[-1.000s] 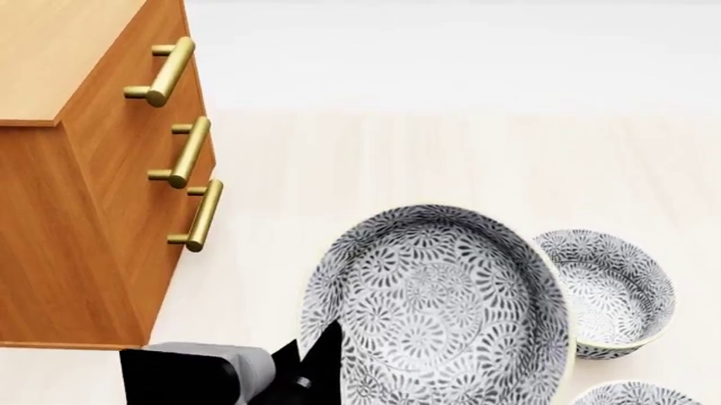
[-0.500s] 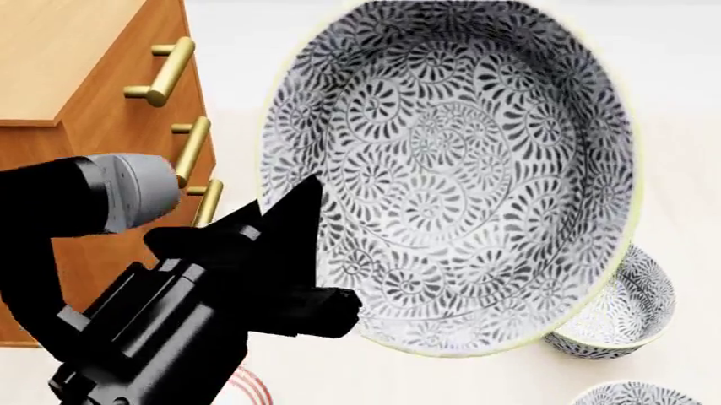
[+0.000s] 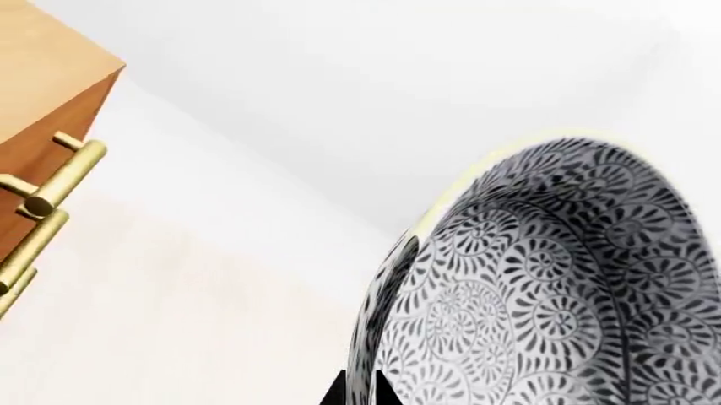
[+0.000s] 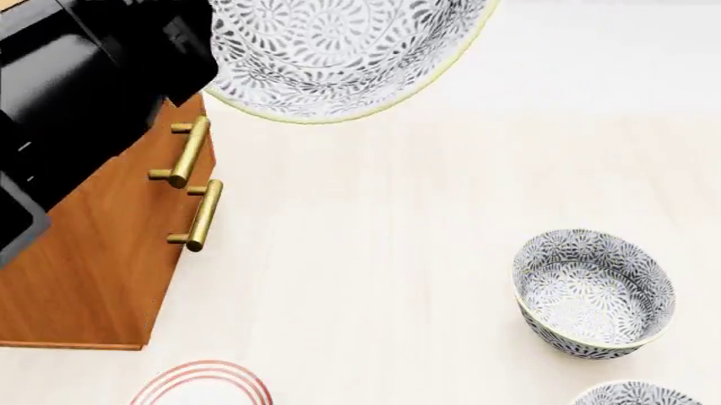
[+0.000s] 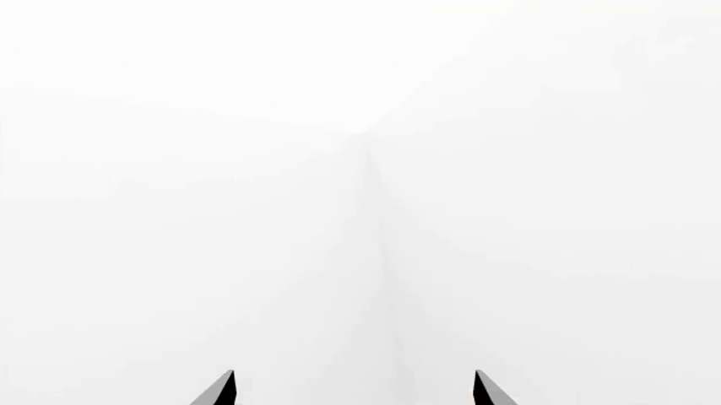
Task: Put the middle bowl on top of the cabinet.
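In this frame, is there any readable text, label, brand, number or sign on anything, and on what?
None: no words, numbers, labels or signs can be read in any view.
The middle bowl, held up by the left gripper, carries only a grey-and-white floral pattern.
The cabinet shows plain wood and brass handles.
The plate has only red rings.
The right wrist view shows blank white.
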